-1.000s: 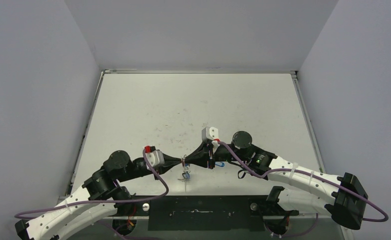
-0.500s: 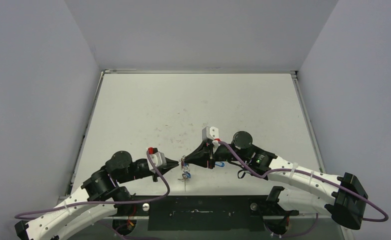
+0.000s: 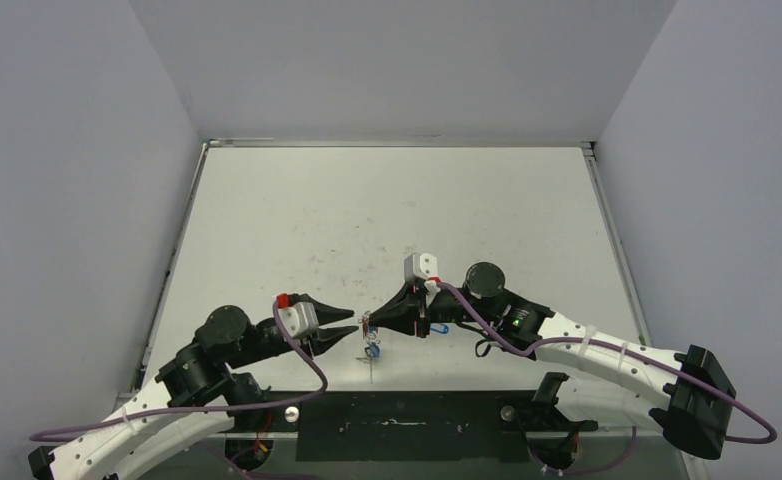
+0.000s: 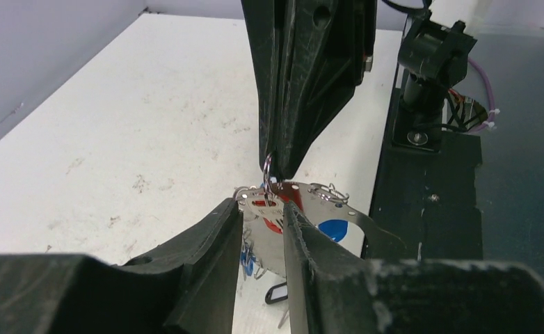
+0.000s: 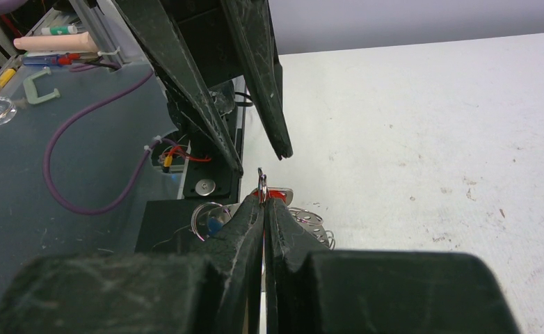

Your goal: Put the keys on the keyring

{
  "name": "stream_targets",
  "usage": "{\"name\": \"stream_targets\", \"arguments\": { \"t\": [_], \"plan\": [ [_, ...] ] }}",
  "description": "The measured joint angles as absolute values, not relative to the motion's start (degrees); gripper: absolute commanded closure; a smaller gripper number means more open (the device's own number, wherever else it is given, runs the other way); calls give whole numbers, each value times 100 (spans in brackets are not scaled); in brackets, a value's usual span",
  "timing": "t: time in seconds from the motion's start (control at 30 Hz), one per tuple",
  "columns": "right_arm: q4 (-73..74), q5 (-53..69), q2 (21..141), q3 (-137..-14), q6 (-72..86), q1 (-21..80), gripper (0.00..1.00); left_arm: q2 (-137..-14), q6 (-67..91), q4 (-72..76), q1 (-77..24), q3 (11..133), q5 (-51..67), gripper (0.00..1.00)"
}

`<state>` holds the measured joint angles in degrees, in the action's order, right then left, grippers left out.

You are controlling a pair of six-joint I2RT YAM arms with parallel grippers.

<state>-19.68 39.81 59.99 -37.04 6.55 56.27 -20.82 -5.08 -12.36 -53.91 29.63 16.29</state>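
The thin silvery metal keyring (image 5: 261, 182) stands edge-on, pinched between the pressed-together fingers of the right gripper (image 3: 368, 322) over the near part of the white table (image 3: 387, 220). Small silver keys with red and light blue tags (image 3: 372, 350) dangle beneath. The left gripper (image 3: 347, 321), tight against the ring a second ago, has backed off leftward, fingers spread.

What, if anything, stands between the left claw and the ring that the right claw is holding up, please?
Nothing visible does. The left claw is open, facing the ring across a bare gap. The right claw is shut on the ring from the far side, and the keys hang below it.
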Motion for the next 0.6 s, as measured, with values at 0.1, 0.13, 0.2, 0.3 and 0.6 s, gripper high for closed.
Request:
{"name": "stream_targets", "arguments": {
  "t": [0.1, 0.13, 0.2, 0.3, 0.6],
  "plan": [
    [-1966, 3981, 5999, -3704, 655, 5627, 100, -2053, -456, -996, -5391, 2963, 1651, 75],
    [-1966, 3981, 5999, -3704, 655, 5627, 100, -2060, -440, -937, -5391, 2963, 1660, 75],
    [-1966, 3981, 5999, -3704, 655, 5627, 100, -2095, -397, -845, -5391, 2963, 1693, 76],
    [-1966, 3983, 5999, -3704, 655, 5627, 100, -2206, -349, -725, -5391, 2963, 1737, 80],
    [-1957, 3981, 5996, -3706, 652, 5627, 100, -2425, -322, -659, -5391, 2950, 1837, 100]
  ]
}}
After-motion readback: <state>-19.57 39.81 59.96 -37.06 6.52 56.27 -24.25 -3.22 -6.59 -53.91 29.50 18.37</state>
